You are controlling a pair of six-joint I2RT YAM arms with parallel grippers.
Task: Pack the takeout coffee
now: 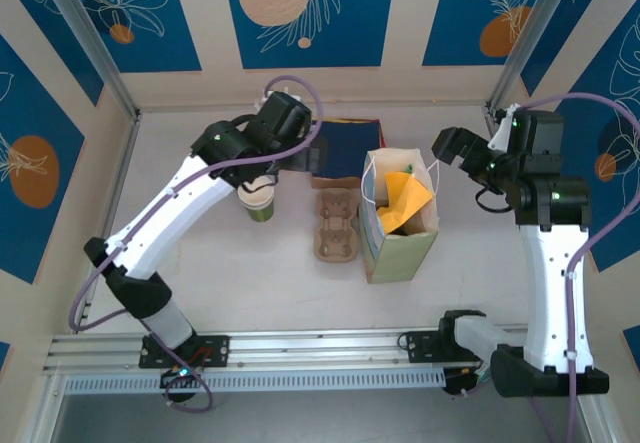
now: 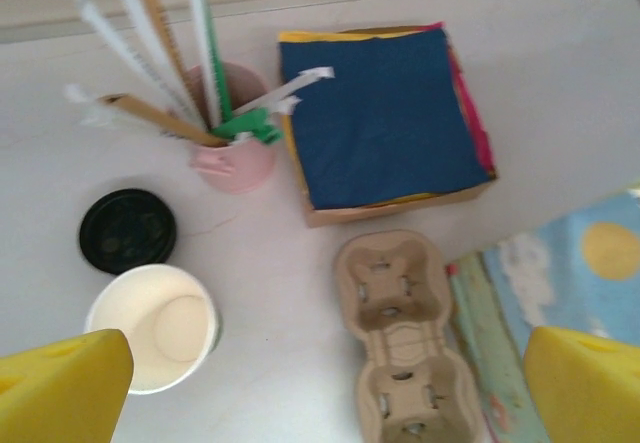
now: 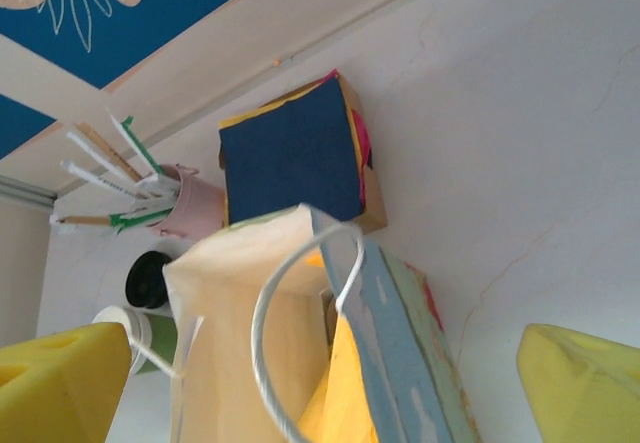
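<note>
The takeout coffee cup is in view. The lidless olive-green cup (image 2: 150, 325) with a white inside stands on the table, and a round black lid (image 2: 127, 230) lies flat just behind it. My left gripper (image 2: 325, 383) hovers open above the table between this cup and the cardboard cup carrier (image 2: 400, 333), holding nothing. From above, the left gripper (image 1: 303, 156) sits over the cup (image 1: 257, 203). My right gripper (image 3: 330, 388) is open and empty above the paper bag (image 3: 240, 363). Overhead, the right gripper (image 1: 450, 148) hangs at the bag's (image 1: 398, 233) right rear.
A box of dark blue napkins (image 2: 380, 118) sits behind the carrier. A pink cup of straws (image 2: 235, 158) stands to its left. Yellow paper (image 1: 408, 198) pokes out of the open bag. Patterned walls enclose the table on three sides.
</note>
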